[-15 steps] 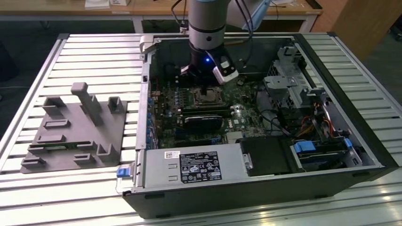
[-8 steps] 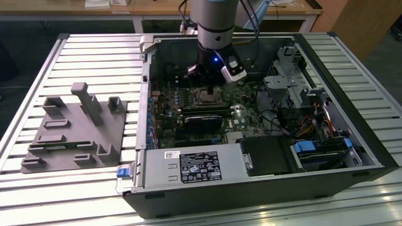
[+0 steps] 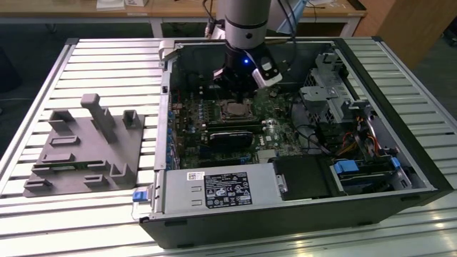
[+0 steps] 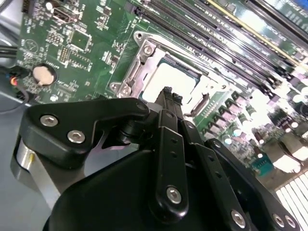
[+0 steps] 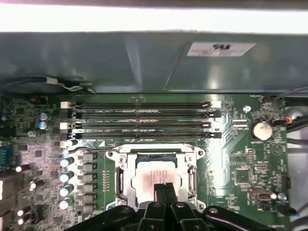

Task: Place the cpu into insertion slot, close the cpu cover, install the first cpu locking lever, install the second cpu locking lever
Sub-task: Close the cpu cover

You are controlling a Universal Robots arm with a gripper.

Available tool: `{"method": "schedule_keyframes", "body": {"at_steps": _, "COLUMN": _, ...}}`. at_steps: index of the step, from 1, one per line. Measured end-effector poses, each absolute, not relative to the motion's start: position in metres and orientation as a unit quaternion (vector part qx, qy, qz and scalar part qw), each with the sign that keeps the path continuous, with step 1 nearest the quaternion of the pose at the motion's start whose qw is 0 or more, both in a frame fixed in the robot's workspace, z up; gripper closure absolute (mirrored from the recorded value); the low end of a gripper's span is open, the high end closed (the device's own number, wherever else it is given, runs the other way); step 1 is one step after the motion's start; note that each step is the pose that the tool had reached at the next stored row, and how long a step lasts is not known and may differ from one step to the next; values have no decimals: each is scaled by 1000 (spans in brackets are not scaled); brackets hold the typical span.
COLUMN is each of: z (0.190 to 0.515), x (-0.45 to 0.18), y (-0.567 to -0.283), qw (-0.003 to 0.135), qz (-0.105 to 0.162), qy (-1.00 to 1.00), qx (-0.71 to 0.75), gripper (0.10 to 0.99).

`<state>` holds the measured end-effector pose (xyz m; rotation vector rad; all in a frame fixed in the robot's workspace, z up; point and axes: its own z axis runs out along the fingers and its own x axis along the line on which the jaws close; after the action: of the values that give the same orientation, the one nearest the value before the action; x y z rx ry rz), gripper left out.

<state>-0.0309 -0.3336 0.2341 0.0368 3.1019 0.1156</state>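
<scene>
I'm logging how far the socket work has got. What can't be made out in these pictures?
First wrist view: the fingers hide the near edge of the cpu cover, so any lever ends there are hidden.
Second wrist view: the gripper covers a small part of the cpu's near edge; whether it touches is unclear.
Exterior view: the insertion slot is too small to read cover or lever state.
</scene>
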Motion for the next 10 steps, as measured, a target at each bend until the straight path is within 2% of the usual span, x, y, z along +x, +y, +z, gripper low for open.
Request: {"method": "schedule_keyframes", "body": {"at_steps": 10, "z": 250, "x": -31, "y": -334, "qw": 19, "qz": 37, "qy": 999, "qx": 12, "gripper": 980}}
